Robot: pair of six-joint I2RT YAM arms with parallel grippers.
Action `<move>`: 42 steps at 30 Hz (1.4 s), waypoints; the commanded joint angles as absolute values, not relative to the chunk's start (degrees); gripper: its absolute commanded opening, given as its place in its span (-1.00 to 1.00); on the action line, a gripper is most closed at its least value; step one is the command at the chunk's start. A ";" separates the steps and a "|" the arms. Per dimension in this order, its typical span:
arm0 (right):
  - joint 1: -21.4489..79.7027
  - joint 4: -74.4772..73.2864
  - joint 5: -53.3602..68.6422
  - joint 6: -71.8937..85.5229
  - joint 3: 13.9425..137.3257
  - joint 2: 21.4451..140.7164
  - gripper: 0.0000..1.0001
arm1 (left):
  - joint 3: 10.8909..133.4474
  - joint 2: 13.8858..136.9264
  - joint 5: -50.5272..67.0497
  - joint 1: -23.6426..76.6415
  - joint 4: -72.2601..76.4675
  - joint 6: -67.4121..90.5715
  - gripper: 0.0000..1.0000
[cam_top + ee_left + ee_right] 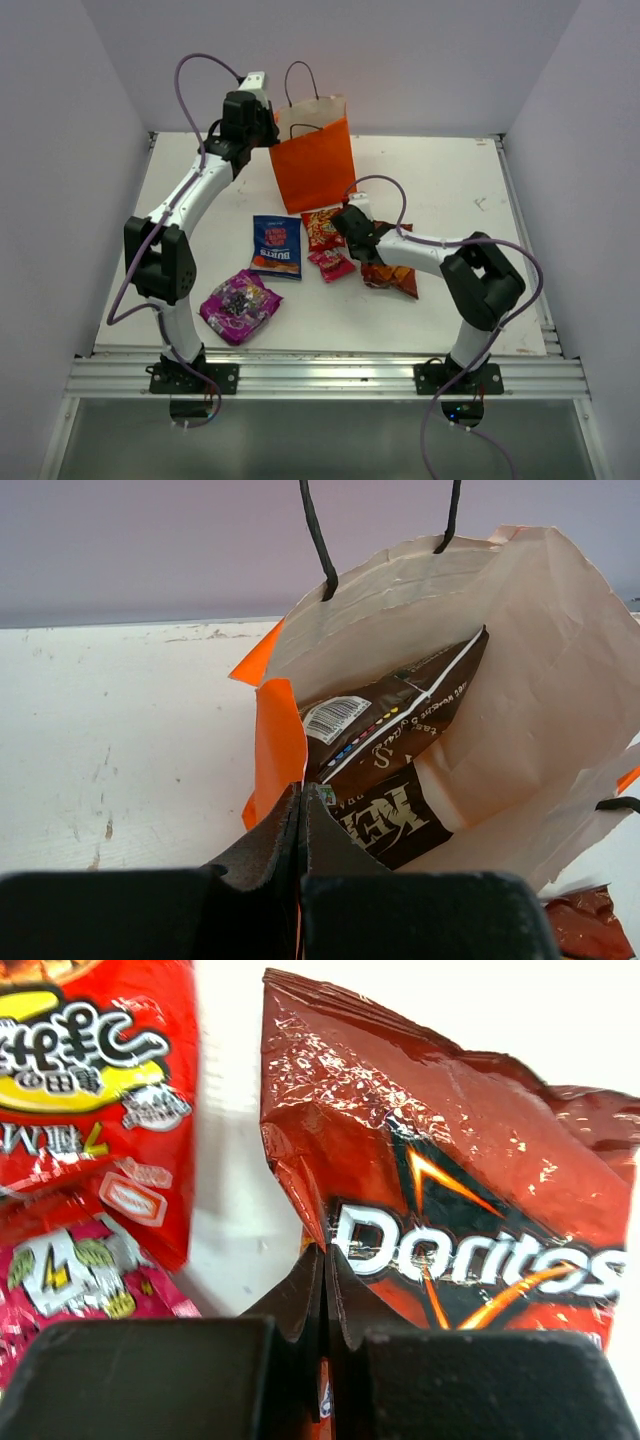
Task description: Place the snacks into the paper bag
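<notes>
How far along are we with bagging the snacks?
Done: the Kettle chips bag sits inside the paper bag. In hand: the left gripper is pinching the bag's orange rim, and the right gripper is shut on the edge of the Doritos bag, which is not yet in the bag. Left: the blue bag, purple bag, red-yellow packet and pink-red packet lie on the table.

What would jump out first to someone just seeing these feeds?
The upright orange paper bag stands at the far middle of the table, its rim pinched by the shut left gripper, with the brown Kettle chips bag already inside. Next, the right gripper is shut on the edge of the orange-red Doritos bag, right of centre beside the red-yellow packet and pink packet.
</notes>
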State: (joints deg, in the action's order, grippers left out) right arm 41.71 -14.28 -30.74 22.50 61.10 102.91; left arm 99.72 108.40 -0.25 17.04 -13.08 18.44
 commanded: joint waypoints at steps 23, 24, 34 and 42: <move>39.38 -0.80 -38.76 -8.44 153.25 123.74 -1.00 | 94.92 102.48 3.95 18.81 -9.14 18.72 -1.00; 38.85 1.65 -37.72 -8.00 154.50 124.71 -1.00 | 94.92 102.48 4.13 19.07 -9.31 18.81 -1.00; 34.45 4.14 -32.52 2.19 152.58 126.39 -1.00 | 94.75 102.74 4.13 19.34 -9.67 18.19 -1.00; 34.80 1.06 -28.57 6.06 132.90 122.43 -1.00 | 94.92 103.01 4.04 19.34 -9.32 18.28 -1.00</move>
State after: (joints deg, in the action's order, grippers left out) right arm 34.28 0.71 -31.38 3.44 136.99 124.33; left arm 95.22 105.19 3.25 18.90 -11.16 18.46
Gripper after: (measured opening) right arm 0.010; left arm 0.007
